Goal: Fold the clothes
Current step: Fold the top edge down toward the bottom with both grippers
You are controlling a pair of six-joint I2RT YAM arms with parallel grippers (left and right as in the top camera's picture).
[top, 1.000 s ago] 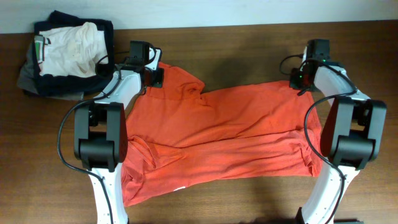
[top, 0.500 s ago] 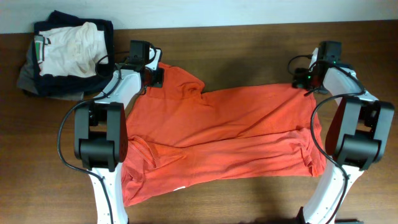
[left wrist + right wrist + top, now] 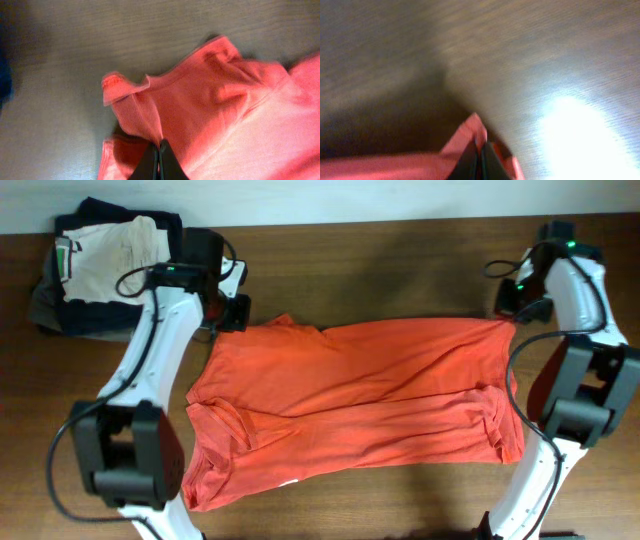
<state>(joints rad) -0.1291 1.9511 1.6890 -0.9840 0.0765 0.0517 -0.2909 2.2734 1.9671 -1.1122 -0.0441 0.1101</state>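
- Spread wide and wrinkled over the middle of the wooden table (image 3: 380, 250): orange-red T-shirt (image 3: 350, 405), far edge drawn between the two arms.
- Pinching a ribbed fold at the far left edge of the T-shirt (image 3: 210, 100): left hand (image 3: 232, 315), fingers pressed together on the cloth.
- Pinching the far right corner of the T-shirt (image 3: 465, 140): right hand (image 3: 515, 310), fingers pressed together, cloth pulled to a point.
- At the far left corner, apart from the T-shirt: folded garments (image 3: 100, 265), white over navy.

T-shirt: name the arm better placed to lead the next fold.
Left, narrowly. Each arm holds a far corner of the T-shirt, but the left end effector is shut on a broad fold of fabric; the right end effector pinches only a corner tip, which could slip.
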